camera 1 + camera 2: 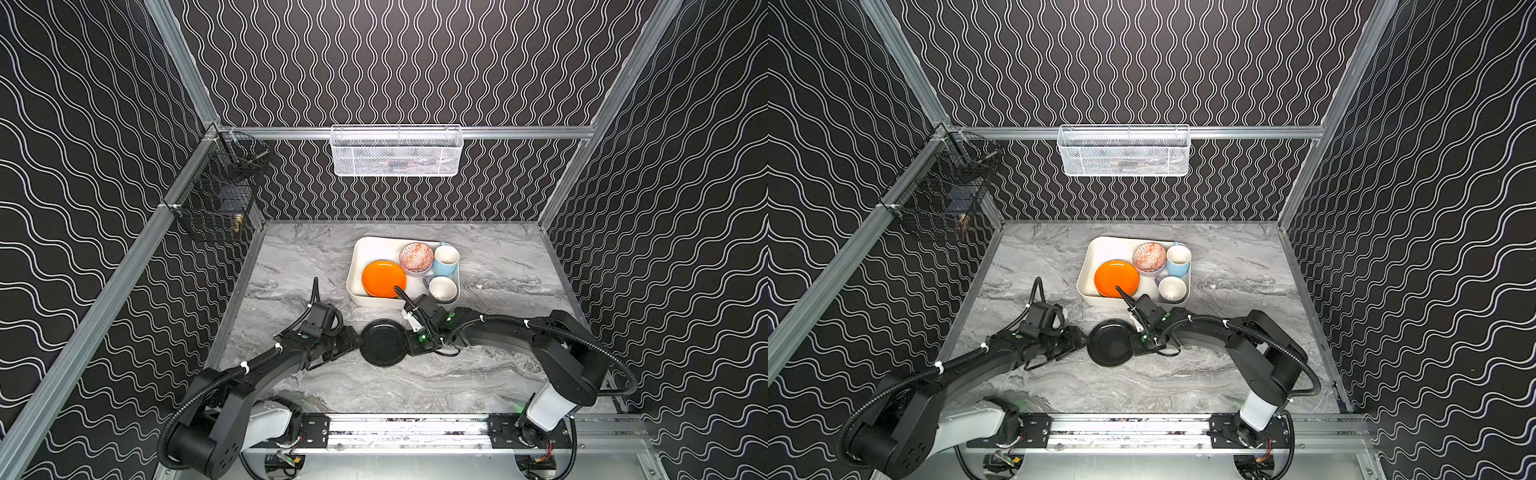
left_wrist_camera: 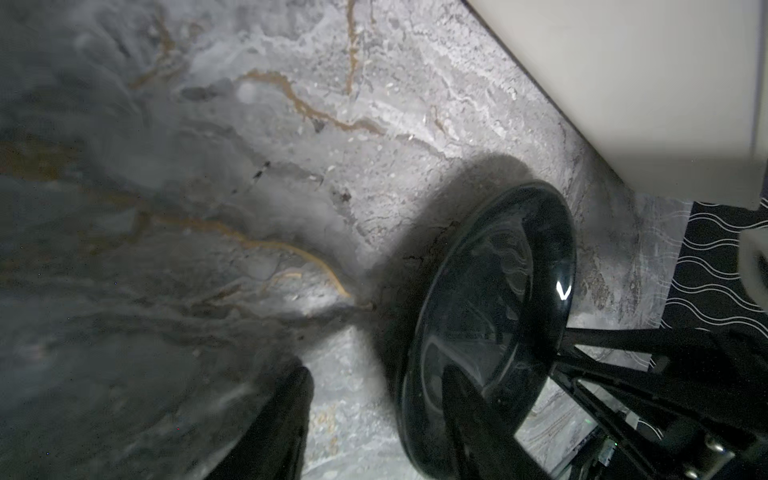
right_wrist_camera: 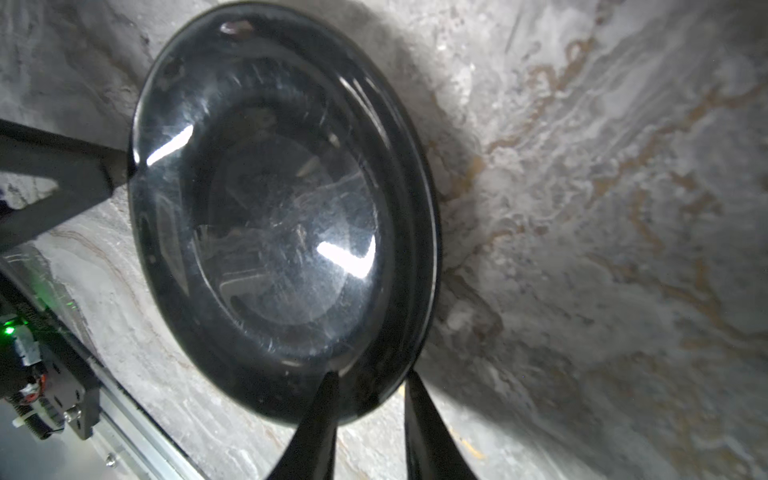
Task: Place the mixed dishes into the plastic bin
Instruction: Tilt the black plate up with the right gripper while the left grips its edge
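Black plate (image 1: 382,343) is low on the marble tabletop (image 1: 498,365), just outside the plastic bin's (image 1: 358,266) near wall. R gripper (image 3: 370,376) is part open at its rim. L gripper (image 2: 378,372) is at the opp. rim, jaws apart, gripping nothing. In the bin: orange plate (image 1: 383,278), patterned bowl (image 1: 416,257), light-blue mug (image 1: 445,261), lavender mug (image 1: 442,289).

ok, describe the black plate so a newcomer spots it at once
Find the cream plastic bin at the middle of the marble table. Just in front of it, toward the robot's base, is the black plate. It is the only dish outside the bin, glossy plain black, unlike the orange plate inside.
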